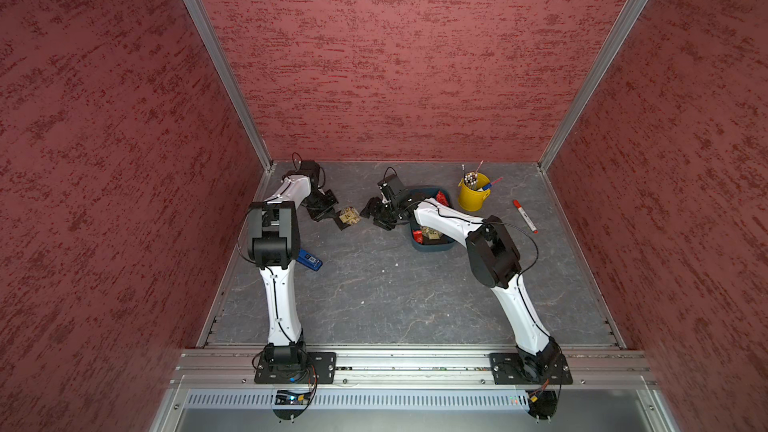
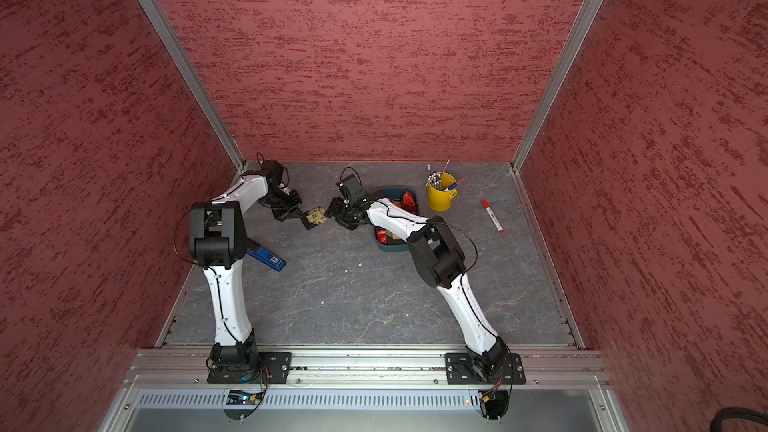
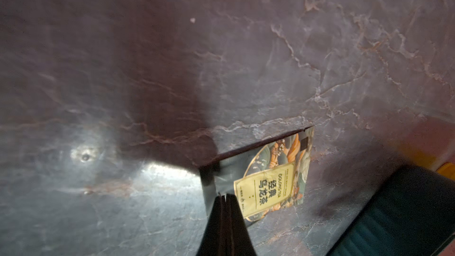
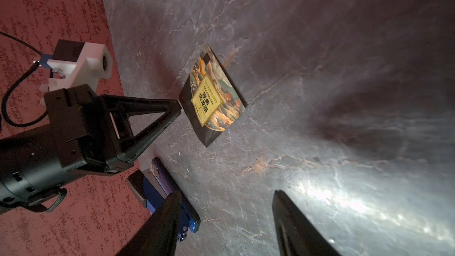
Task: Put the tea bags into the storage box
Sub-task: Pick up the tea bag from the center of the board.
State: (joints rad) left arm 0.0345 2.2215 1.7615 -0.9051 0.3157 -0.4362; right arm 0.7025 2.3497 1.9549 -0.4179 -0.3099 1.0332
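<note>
My left gripper (image 3: pixel 225 195) is shut on the dark edge of a black sachet tea bag (image 3: pixel 268 183) with a beige label. It holds the sachet tilted, low over the grey table, left of centre at the back in both top views (image 1: pixel 348 216) (image 2: pixel 316 216). The right wrist view shows the same tea bag (image 4: pixel 211 99) at the left gripper's (image 4: pixel 181 105) tip. My right gripper (image 4: pixel 227 192) is open and empty, just right of the sachet and facing it (image 1: pixel 376 216). The teal storage box (image 1: pixel 432 246) lies under my right forearm and holds red foil packets (image 1: pixel 442 199) and a beige-labelled one.
A yellow cup of pencils (image 1: pixel 473 197) stands behind and to the right of the box. A red-capped white marker (image 1: pixel 524 216) lies further right. A blue stapler-like tool (image 1: pixel 309 259) lies by my left arm's elbow. Red walls close in three sides.
</note>
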